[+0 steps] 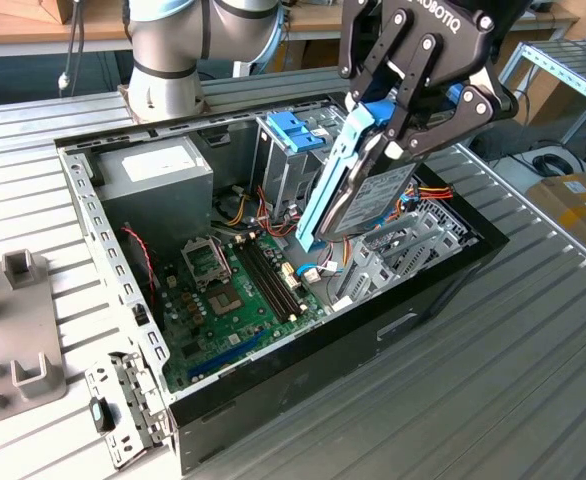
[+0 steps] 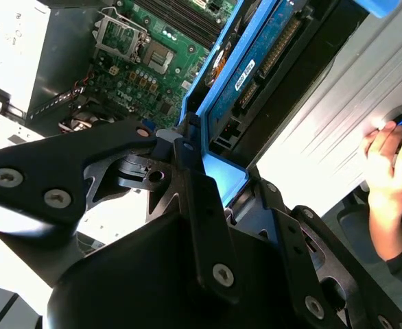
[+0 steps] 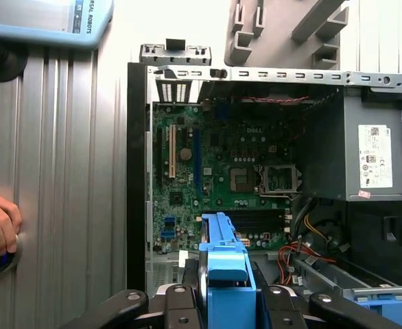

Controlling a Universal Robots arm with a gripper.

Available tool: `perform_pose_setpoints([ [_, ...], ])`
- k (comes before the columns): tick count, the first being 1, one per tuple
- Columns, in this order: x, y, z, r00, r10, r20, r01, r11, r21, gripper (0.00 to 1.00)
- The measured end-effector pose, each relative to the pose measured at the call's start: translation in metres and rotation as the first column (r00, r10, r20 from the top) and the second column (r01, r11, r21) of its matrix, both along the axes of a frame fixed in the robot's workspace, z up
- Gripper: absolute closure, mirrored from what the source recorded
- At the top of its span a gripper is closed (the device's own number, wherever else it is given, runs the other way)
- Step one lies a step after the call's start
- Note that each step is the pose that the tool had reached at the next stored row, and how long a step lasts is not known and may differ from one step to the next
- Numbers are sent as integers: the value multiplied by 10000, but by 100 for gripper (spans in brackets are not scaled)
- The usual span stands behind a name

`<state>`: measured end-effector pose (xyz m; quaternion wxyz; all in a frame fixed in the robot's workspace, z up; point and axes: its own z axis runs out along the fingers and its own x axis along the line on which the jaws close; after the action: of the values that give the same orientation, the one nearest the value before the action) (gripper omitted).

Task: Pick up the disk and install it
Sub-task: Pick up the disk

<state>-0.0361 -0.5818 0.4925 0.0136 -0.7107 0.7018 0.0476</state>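
Exterior view: rectangular silver-grey metal disk [image 1: 371,197], blue-framed, is clamped tilted in the black hand [image 1: 379,128]; nearby coloured cables [image 1: 433,190] are best avoided.

disk [image 1: 368,205]: blue plastic frame, silver metal body

Ribbed metal table [image 1: 503,390] bearing an open computer case [image 1: 323,362] and a grey moulded fixture [image 1: 18,345]
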Motion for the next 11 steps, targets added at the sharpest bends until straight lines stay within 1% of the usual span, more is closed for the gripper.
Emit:
perform_pose_setpoints([
  [11, 13, -21, -4, 10000, 0, 0, 0, 10000, -1, 63],
])
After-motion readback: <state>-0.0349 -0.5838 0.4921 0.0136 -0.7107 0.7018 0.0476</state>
